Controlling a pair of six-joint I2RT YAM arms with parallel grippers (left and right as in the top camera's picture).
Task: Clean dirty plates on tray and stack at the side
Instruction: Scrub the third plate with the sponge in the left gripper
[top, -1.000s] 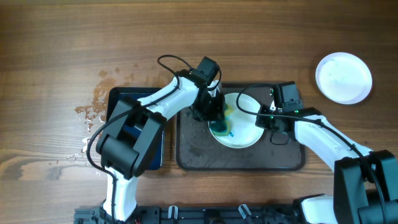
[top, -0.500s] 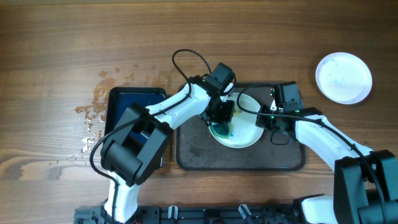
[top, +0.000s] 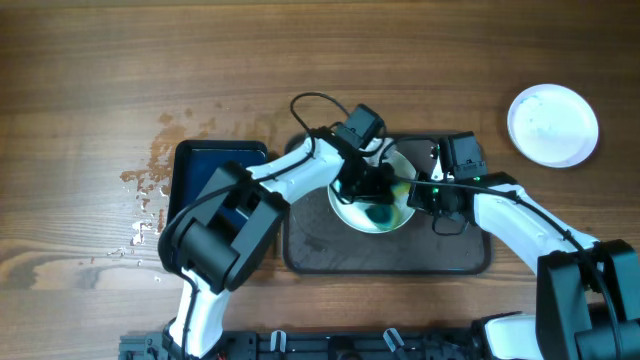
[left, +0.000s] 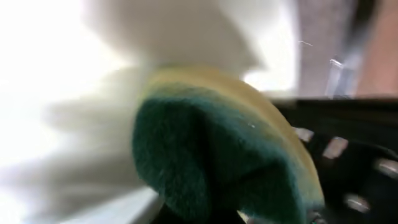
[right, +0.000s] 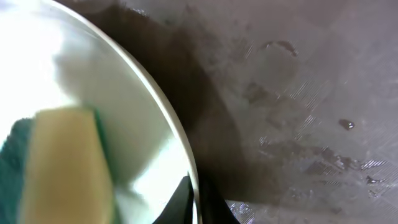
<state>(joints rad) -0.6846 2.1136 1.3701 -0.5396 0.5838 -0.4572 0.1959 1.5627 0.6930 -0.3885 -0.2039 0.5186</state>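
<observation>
A white plate (top: 352, 214) lies on the dark brown-grey tray (top: 320, 245). My left gripper (top: 375, 190) is shut on a green and yellow sponge (top: 380, 212) and presses it on the plate; the sponge shows in the lower middle of the left wrist view (left: 217, 162). My right gripper (top: 422, 196) is shut on the plate's right rim (right: 186, 168), with the sponge (right: 62, 162) at the left of that view. A clean white plate (top: 552, 124) rests on the table at the far right.
A dark blue glossy basin (top: 200, 165) stands left of the tray. Water drops and a stain (top: 150, 180) mark the wood to its left. The tray's floor (right: 298, 112) is wet beside the plate.
My left gripper has moved the sponge to the right across the plate, from its left side to its right part. The right gripper has kept its hold on the rim.
</observation>
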